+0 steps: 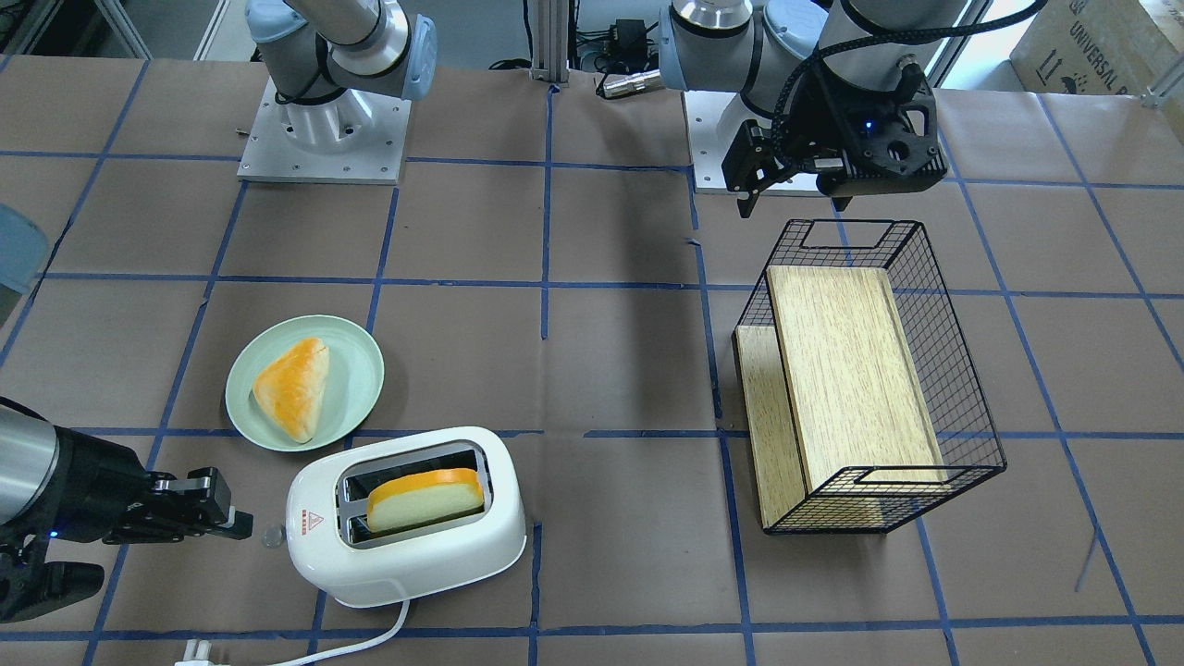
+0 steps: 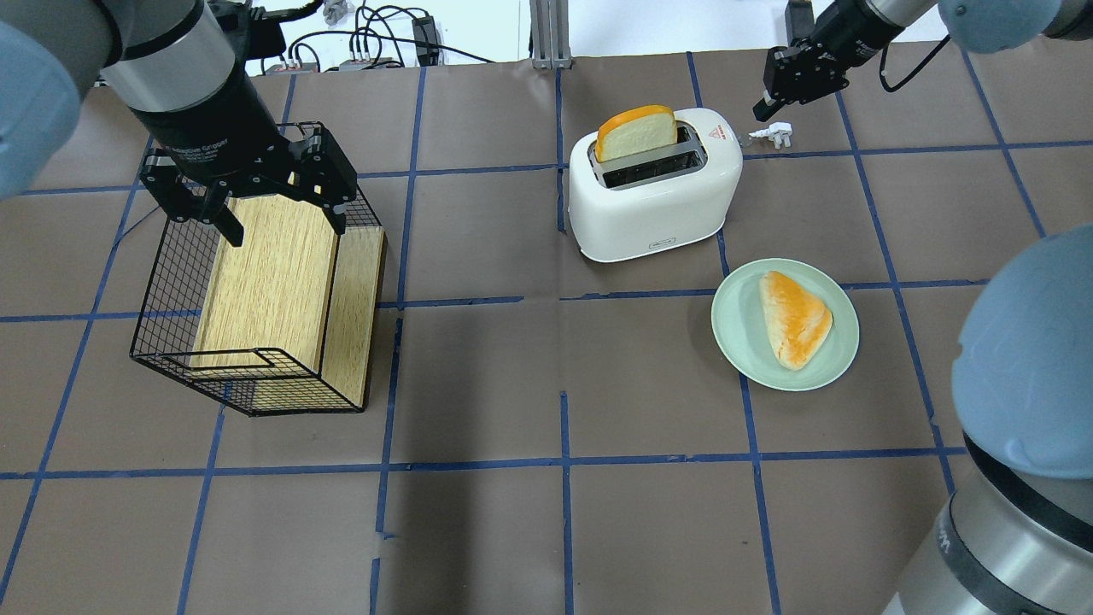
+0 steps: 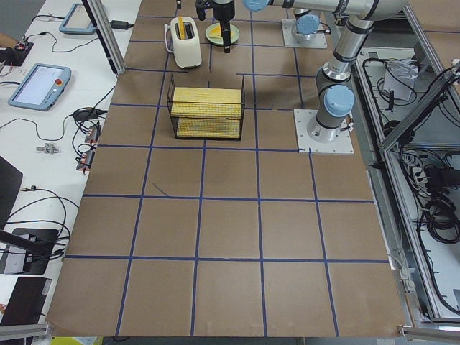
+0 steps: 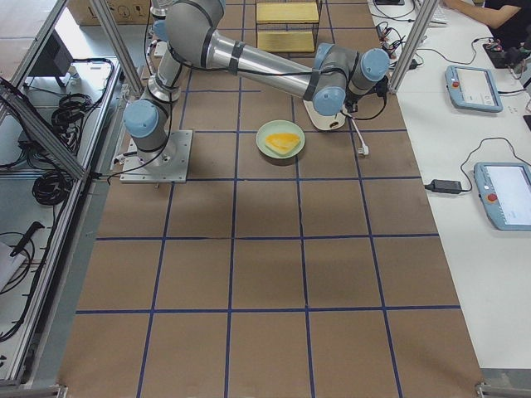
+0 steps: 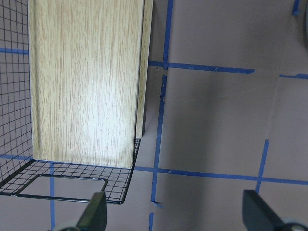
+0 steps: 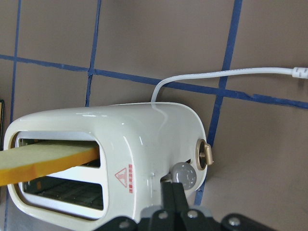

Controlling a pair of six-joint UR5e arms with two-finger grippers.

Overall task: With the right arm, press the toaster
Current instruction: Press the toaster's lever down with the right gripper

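Brown paper crossed with blue tape covers the table (image 1: 601, 370), where the right gripper (image 1: 242, 525), fingers pressed together, points at the white toaster (image 1: 416, 569) directly ahead of it, its clear lever knob (image 1: 271, 536) just off the fingertips. The left gripper (image 2: 286, 229) hangs spread wide above the wire basket (image 2: 162, 342).

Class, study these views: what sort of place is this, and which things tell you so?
Probably a robotics lab, not a kitchen: the right arm is bolted to a table gridded with blue tape, and control pendants lie on a side bench.
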